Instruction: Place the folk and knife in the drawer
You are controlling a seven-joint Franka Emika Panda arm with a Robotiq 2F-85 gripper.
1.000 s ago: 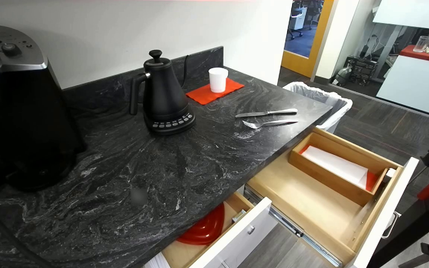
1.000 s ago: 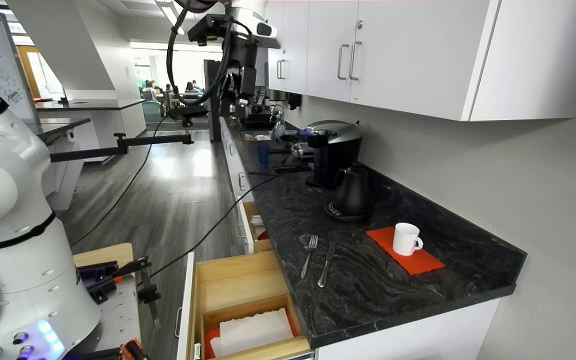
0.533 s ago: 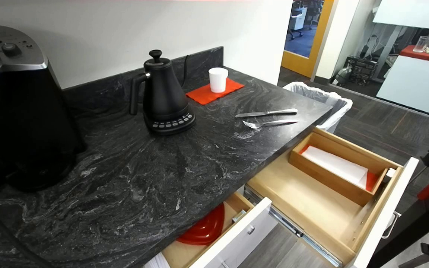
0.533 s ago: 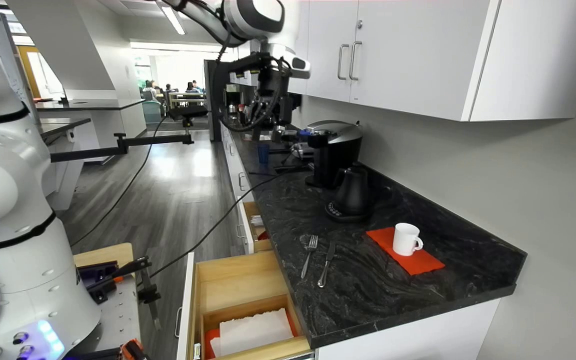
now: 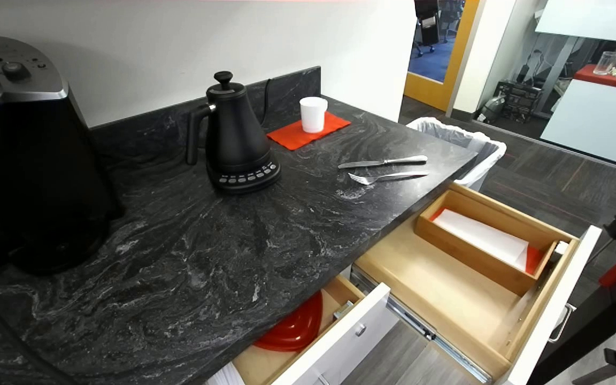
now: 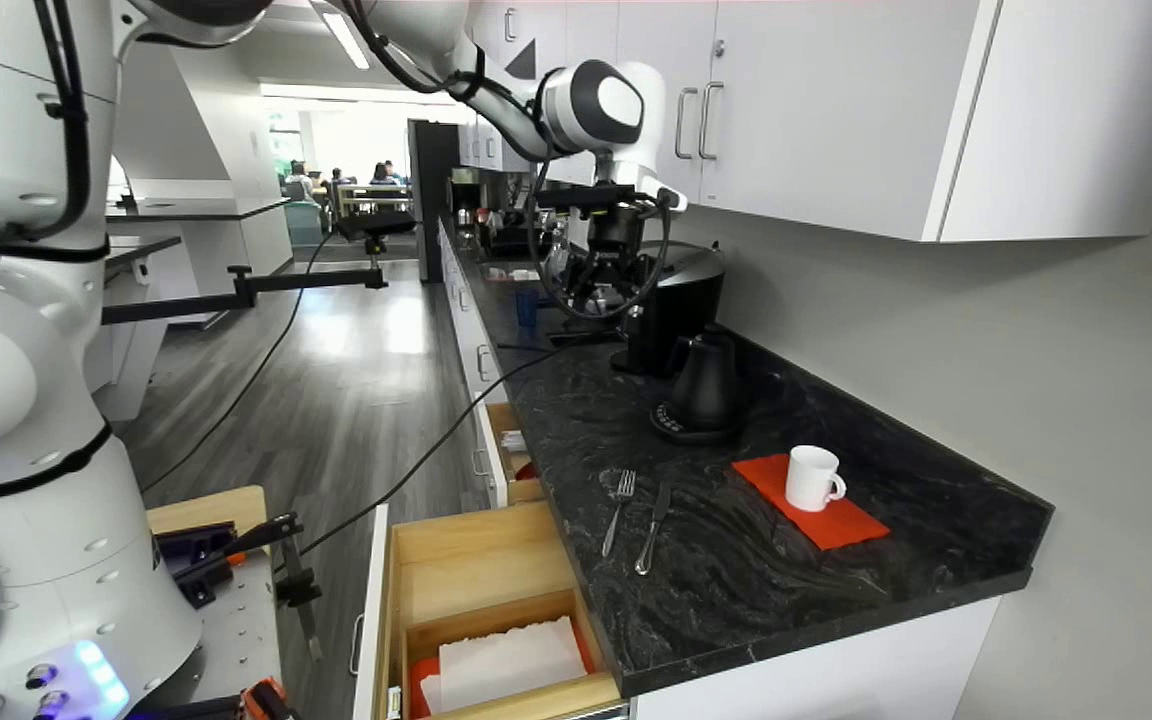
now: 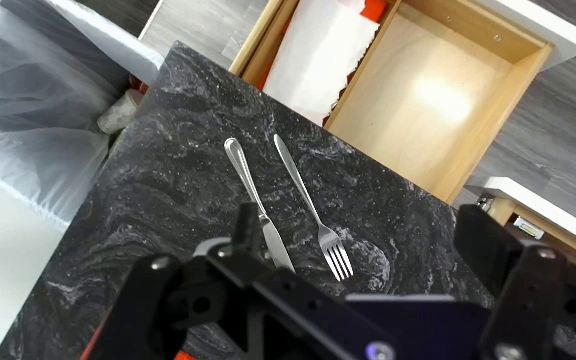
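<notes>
The silver fork and the knife lie side by side on the dark stone counter, handles toward its edge. My gripper stands open well above them, nothing between its fingers; one fingertip covers a little of the knife in the wrist view. In an exterior view the gripper hangs in front of the coffee maker. The light-wood drawer is pulled out below the counter edge beside the cutlery. Inside it sits a wooden tray with white paper and red lining; the rest of the drawer bottom is bare.
A black kettle and a coffee maker stand on the counter. A white mug rests on a red napkin. A lower drawer with a red round item is partly out. A lined bin is past the counter's end.
In an exterior view the arm has swung over the counter and come down, moving right and nearer to the kettle. The fork, knife and drawer have not moved.
</notes>
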